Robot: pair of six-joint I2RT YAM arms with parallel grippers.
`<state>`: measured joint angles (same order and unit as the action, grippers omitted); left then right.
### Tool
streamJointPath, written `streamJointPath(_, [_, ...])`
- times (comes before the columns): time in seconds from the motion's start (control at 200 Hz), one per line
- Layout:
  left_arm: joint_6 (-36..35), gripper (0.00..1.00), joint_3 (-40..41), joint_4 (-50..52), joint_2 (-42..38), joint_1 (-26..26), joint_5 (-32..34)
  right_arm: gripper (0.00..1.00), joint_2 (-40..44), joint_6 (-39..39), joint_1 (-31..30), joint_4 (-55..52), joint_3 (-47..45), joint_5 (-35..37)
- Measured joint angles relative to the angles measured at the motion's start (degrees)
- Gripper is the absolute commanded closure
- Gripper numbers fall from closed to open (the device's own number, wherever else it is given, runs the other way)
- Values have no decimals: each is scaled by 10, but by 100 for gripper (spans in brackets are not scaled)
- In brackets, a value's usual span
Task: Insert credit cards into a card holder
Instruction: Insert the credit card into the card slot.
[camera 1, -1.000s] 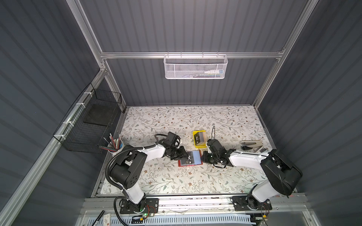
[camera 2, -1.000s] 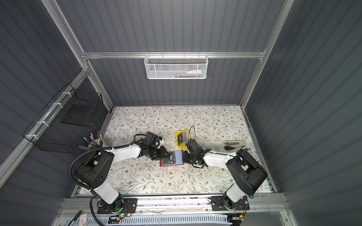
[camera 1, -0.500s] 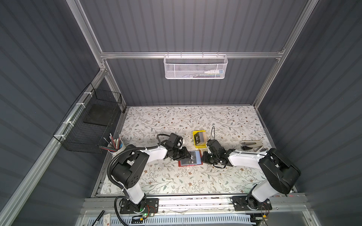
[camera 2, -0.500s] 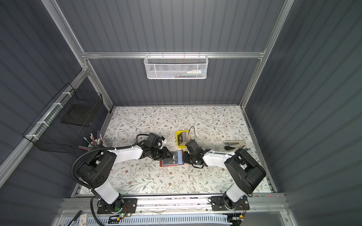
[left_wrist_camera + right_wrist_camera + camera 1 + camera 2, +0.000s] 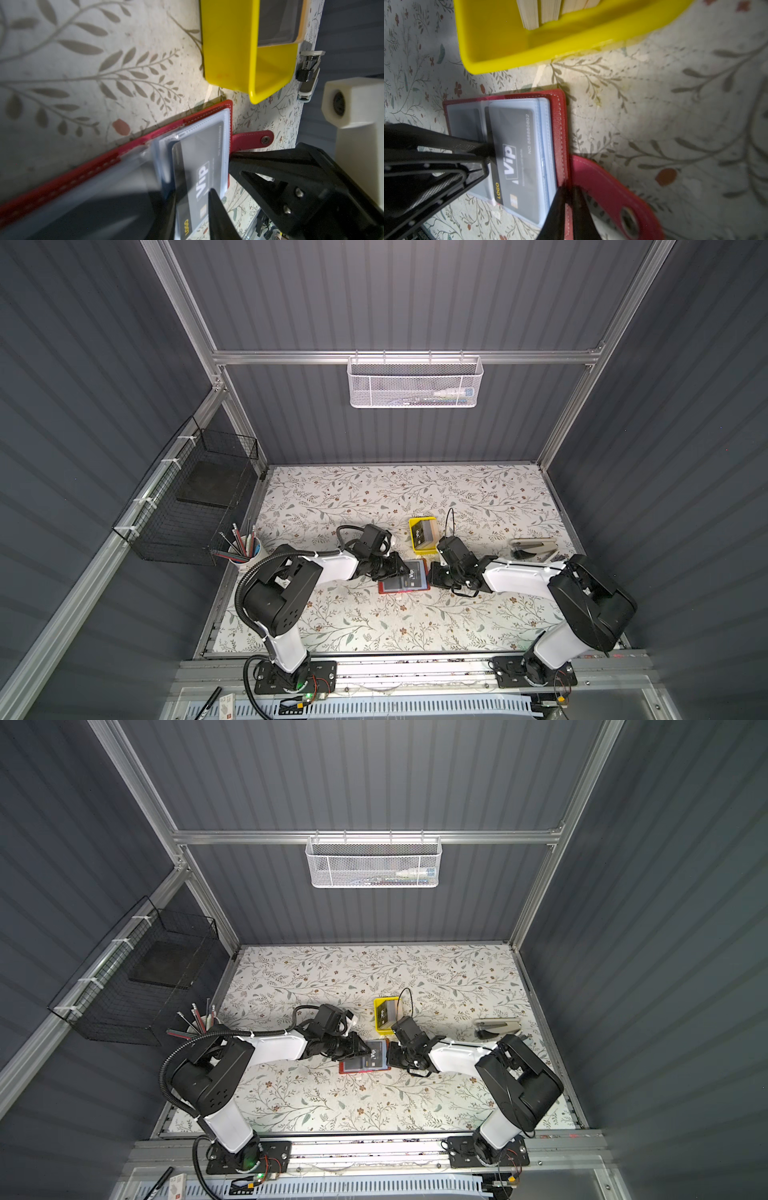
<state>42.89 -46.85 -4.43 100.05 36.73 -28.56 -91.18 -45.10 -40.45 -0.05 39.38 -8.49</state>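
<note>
The red card holder (image 5: 400, 591) (image 5: 351, 1071) lies open on the floral table, clear sleeves up. A dark credit card (image 5: 517, 155) (image 5: 197, 166) with "Vip" lettering sits partly inside a sleeve, one long edge still outside. My left gripper (image 5: 189, 191) (image 5: 401, 568) is open a little, its fingertips (image 5: 486, 148) against that free edge and the card's face showing in the gap. My right gripper (image 5: 569, 191) (image 5: 432, 574) is shut on the holder's red cover edge (image 5: 559, 124), beside the snap strap (image 5: 608, 193). More credit cards (image 5: 539, 12) stand in the yellow tray.
The yellow tray (image 5: 411, 531) (image 5: 377, 1011) sits just behind the holder, close to both wrists. A stapler (image 5: 534, 547) lies at the right. A pencil cup (image 5: 245, 549) stands at the left edge under a black wire basket (image 5: 195, 497). A white mesh basket (image 5: 415, 383) hangs on the back wall.
My left gripper has crept to the right toward the holder with the card. My right gripper has stayed at the holder's right edge and closed slightly.
</note>
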Motion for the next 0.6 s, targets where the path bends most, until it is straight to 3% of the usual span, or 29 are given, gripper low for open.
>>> streamJointPath(0.335, [15,73,10,-26,1,0,-28,88,0,-7,-3,0,0,5])
streamJointPath(0.595, [-17,70,0,45,-17,1,-7,88,0,-10,-6,0,0,9])
